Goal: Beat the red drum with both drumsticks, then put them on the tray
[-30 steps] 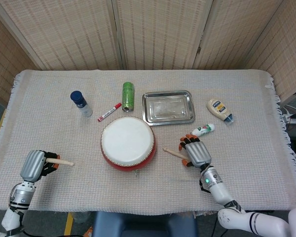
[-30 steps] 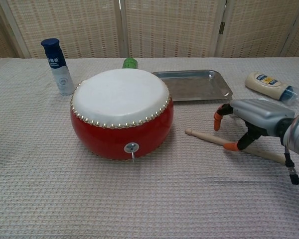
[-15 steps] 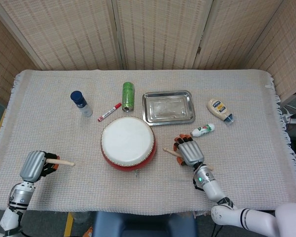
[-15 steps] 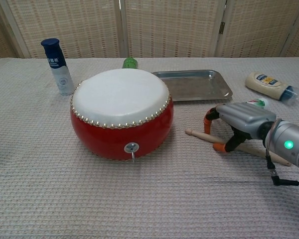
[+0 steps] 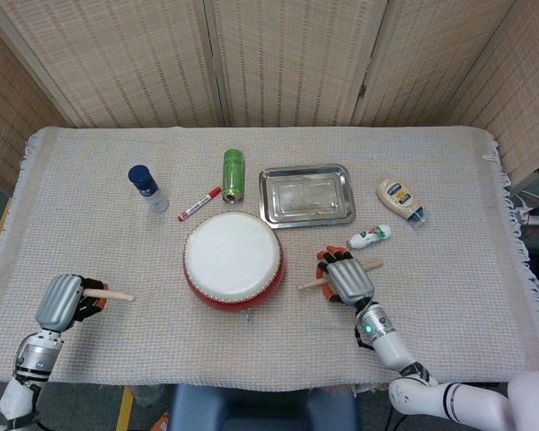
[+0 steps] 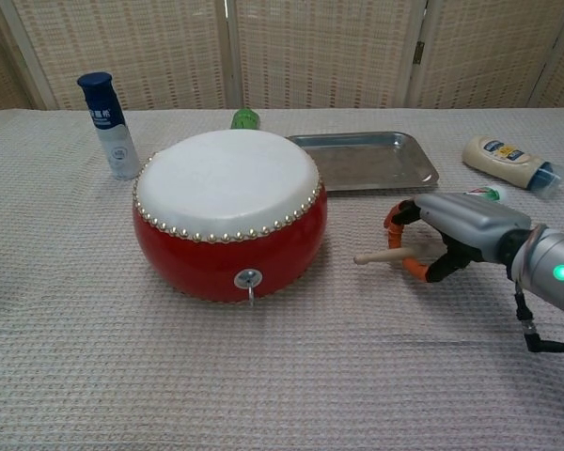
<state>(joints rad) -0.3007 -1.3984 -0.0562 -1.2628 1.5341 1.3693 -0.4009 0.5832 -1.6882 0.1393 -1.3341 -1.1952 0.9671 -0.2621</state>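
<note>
The red drum (image 5: 233, 260) with its white skin stands mid-table, and in the chest view the drum (image 6: 227, 211) fills the centre. The steel tray (image 5: 306, 195) lies behind it, bare; the tray (image 6: 362, 160) also shows in the chest view. My right hand (image 5: 346, 277) sits right of the drum with its fingers curled around a wooden drumstick (image 5: 307, 285). In the chest view my right hand (image 6: 451, 235) holds that drumstick (image 6: 376, 255) with the tip pointing at the drum. At the near left my left hand (image 5: 65, 301) grips the other drumstick (image 5: 112, 294), which points right.
A blue-capped bottle (image 5: 147, 188), a red marker (image 5: 199, 204) and a green can (image 5: 234, 174) lie behind the drum. A small tube (image 5: 370, 236) and a mayonnaise bottle (image 5: 398, 198) lie right of the tray. Folding screens close off the back.
My right hand moved left onto the drumstick and closed its fingers on it. The stick swung round, its butt now toward the tube. The left hand stayed put.
</note>
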